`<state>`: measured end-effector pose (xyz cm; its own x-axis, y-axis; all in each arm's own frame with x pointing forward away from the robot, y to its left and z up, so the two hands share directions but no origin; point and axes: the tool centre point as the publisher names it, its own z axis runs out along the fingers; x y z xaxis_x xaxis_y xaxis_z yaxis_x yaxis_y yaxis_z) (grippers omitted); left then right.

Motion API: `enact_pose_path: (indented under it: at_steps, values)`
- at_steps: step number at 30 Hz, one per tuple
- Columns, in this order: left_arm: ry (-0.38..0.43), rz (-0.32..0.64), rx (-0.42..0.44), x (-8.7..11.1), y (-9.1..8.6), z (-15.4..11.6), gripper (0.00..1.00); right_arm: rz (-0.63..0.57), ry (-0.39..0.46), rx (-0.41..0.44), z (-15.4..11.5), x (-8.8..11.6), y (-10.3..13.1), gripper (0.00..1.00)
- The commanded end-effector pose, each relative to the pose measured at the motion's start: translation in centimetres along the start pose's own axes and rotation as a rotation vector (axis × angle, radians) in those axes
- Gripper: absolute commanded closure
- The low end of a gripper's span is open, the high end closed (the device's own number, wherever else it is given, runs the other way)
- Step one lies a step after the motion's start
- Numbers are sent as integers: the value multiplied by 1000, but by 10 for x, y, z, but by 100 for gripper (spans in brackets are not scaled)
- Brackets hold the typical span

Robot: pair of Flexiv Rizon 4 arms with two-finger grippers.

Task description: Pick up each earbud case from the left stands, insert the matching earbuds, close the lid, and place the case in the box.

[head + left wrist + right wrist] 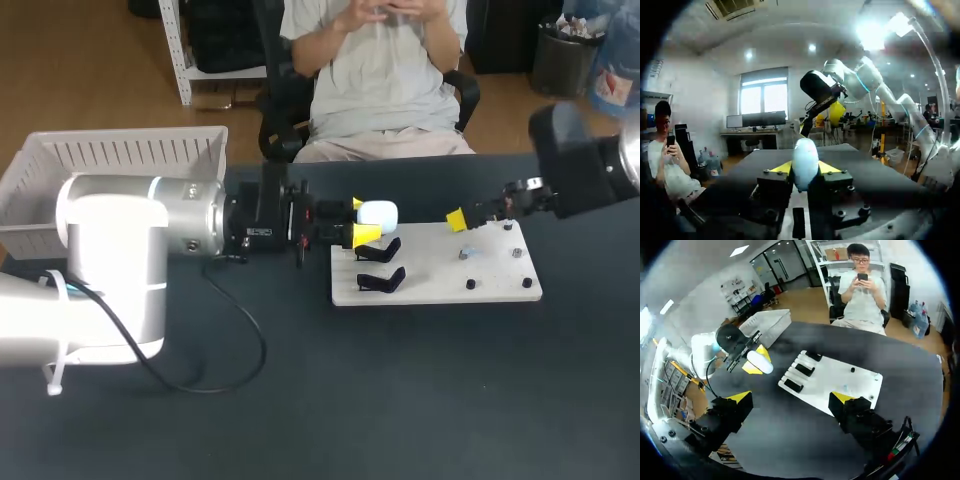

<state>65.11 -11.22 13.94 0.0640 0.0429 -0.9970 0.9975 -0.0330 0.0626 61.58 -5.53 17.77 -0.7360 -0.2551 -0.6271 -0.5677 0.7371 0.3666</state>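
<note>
Tool check: L tool is clamped on the white case, a yellow tip on each of two opposite sides, w/ the case poking out ahead of the tips. It's held by the 10 o'clock corner of the white board, clear of the black stands, which sit empty along the board's 9 o'clock edge. R tool is spread wide w/ nothing btwn its tips. It hovers over the board's 1 o'clock part, well apart from the case. Small dark pegs and one pale bit lie on the board's 3 o'clock half, too small to say which are earbuds. White box sits at 10 o'clock on the desk, behind the L arm.

Handling, my guess: case is a light, rigid, glossy plastic shell w/ rounded faces, so slippery, and a tip grip could let it twist. Lid looks shut, can't be sure. Best hold is across the broad lower body, below the lid seam, leaving the lid free to flip. Hinge is prob. the weak spot, so no hard squeeze there.
</note>
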Motion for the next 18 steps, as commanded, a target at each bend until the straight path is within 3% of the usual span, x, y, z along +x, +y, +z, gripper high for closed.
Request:
enact_pose_path:
  at_steps: [1, 10, 18]
  values:
    - [-5, 3, 5, 3, 1, 1, 100, -3, 14, -7, 12, -7, 6, 0]
    - [-4, -1, 17, 6, 1, 2, 100, -51, 65, -24, 30, -10, 29, 0]
    - [1, -2, 16, 8, 1, 1, 100, -50, 90, -35, 44, -12, 33, 0]
